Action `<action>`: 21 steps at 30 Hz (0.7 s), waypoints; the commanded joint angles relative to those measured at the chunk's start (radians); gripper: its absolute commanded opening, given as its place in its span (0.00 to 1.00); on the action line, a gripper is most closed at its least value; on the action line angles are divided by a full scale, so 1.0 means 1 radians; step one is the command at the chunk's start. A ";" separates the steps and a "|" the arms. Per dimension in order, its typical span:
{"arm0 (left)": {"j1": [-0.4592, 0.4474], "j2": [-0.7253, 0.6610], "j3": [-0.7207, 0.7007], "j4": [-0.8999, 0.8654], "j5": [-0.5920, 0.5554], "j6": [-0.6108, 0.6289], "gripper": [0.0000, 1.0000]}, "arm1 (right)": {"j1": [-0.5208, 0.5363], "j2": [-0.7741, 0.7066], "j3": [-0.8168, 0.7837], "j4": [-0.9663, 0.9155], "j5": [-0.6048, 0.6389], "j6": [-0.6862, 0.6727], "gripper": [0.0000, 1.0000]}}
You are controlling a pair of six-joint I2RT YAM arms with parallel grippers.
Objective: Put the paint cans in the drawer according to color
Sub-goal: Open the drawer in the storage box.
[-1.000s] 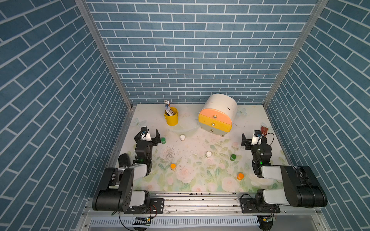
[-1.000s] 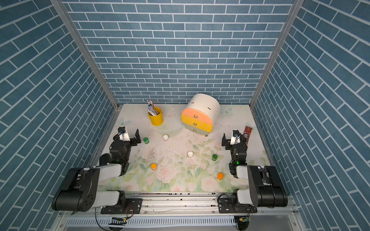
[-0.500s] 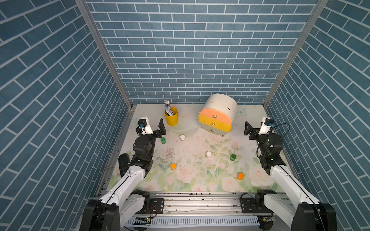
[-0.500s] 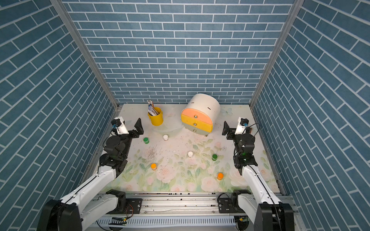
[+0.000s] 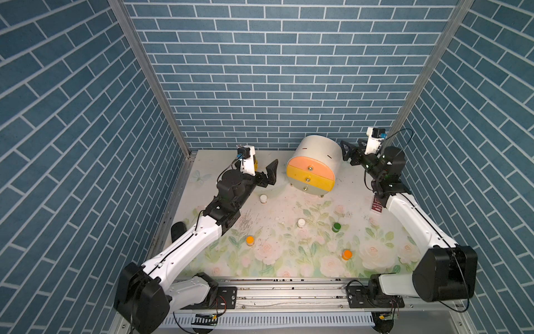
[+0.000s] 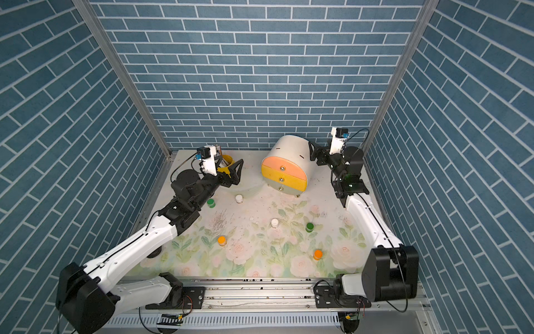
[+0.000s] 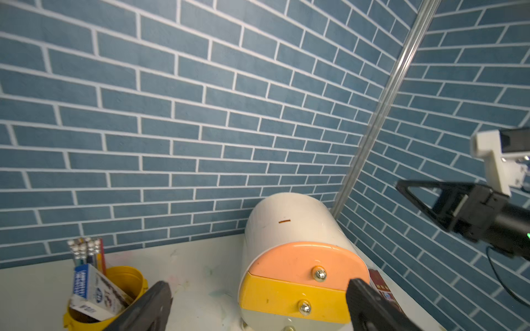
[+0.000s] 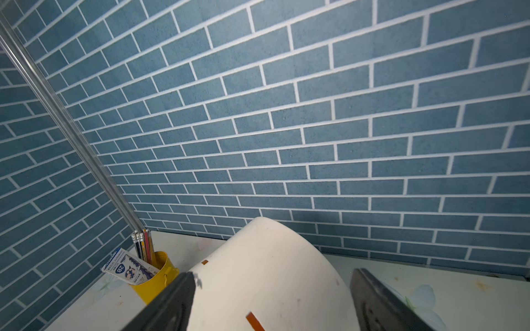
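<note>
The drawer is a small white chest with a rounded top, standing at the far middle of the surface. Its three fronts are all shut: peach on top, yellow-orange in the middle, grey below, each with a small metal knob. The paint cans are tiny round-lidded jars, all out on the surface nearer than the drawer. A white can and a green can stand at the left by the left arm. A second white can and a second green can stand in the middle. An orange can and a second orange can are nearest.

The left gripper hangs above the surface left of the drawer, its fingers spread wide and holding nothing. The right gripper hangs just beside the drawer's right flank, apart from it, fingers likewise wide and empty.

A yellow cup at the far left holds pencils and a small box printed "2B". A dark red card lies at the right under the right arm, its writing unreadable.

The surface is a pale mat printed with pink roses and green leaves, flecked with dark specks. Blue brick-pattern walls with white joints close three sides. Metal posts stand in the corners, and a metal rail runs along the near edge.
</note>
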 commanded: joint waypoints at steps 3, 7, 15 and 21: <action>-0.088 0.137 0.072 -0.031 0.010 -0.022 1.00 | 0.028 0.138 0.200 -0.061 -0.030 0.011 0.86; -0.154 0.252 0.131 -0.018 -0.053 -0.001 1.00 | 0.051 0.211 0.286 -0.080 -0.045 -0.020 0.82; -0.183 0.423 0.193 0.102 -0.072 -0.030 1.00 | 0.091 0.252 0.273 -0.086 -0.088 -0.107 0.76; -0.169 0.488 0.200 0.214 -0.007 -0.094 0.93 | 0.093 0.249 0.253 -0.090 -0.099 -0.140 0.74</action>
